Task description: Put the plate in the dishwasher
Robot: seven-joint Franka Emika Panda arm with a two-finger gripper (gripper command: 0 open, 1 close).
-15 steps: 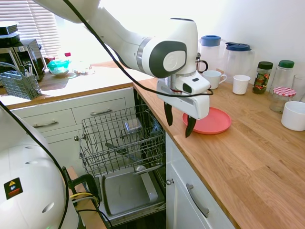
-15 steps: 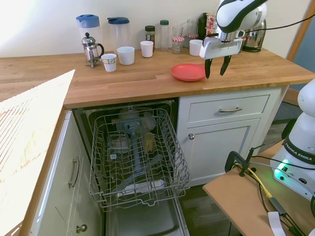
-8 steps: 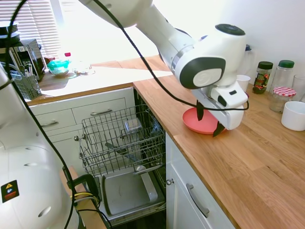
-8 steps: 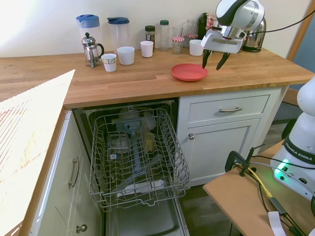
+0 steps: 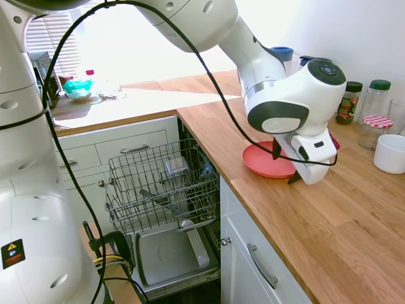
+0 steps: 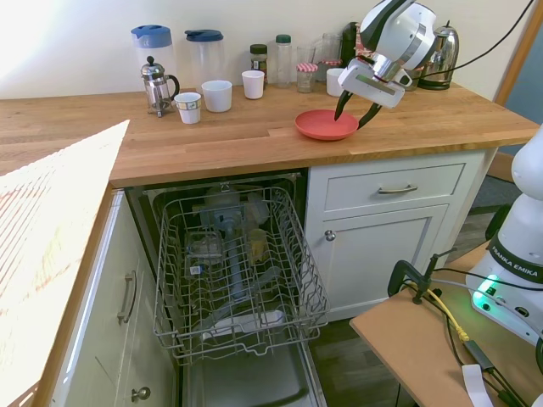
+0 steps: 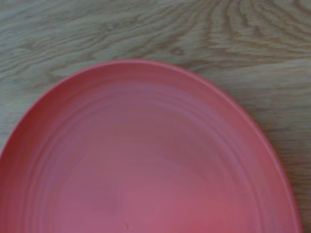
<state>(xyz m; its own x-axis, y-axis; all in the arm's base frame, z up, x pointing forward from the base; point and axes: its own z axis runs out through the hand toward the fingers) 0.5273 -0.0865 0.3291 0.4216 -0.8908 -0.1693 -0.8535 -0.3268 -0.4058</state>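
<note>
**A:** Where do you stand, and where is the plate?

**B:** My two-finger gripper (image 6: 355,110) hangs tilted over the round, flat coral-red plastic plate (image 6: 322,125), fingers spread apart and holding nothing. One finger is over the plate's far rim, the other by its right edge. The plate lies flat on the oak worktop (image 6: 212,136), right of centre in the second exterior view, close to the front edge. In the wrist view the plate (image 7: 141,155) fills most of the frame.

**A:** What could go wrong?

**B:** I judge the low rim the trouble. A flat plate gives my fingers little to bite. If I close too high, they meet on air; too low, and they jam on wood. A push sideways could slide the plate off the front edge onto the floor. A thin grip on smooth plastic may also let it swing or slip on the way down.

**A:** And the dishwasher?

**B:** The under-counter dishwasher (image 6: 233,280) is open at lower centre, its grey wire rack (image 6: 242,271) pulled out. The rack already holds a few clear and pale pieces; I can't name them. Aim badly and the plate may knock them or catch on the wires.

**A:** Other containers?

**B:** Along the back wall stand two blue-lidded clear jugs (image 6: 204,55), both apparently empty, a glass French press (image 6: 156,85), and white mugs (image 6: 217,95) whose insides I can't see.
</note>
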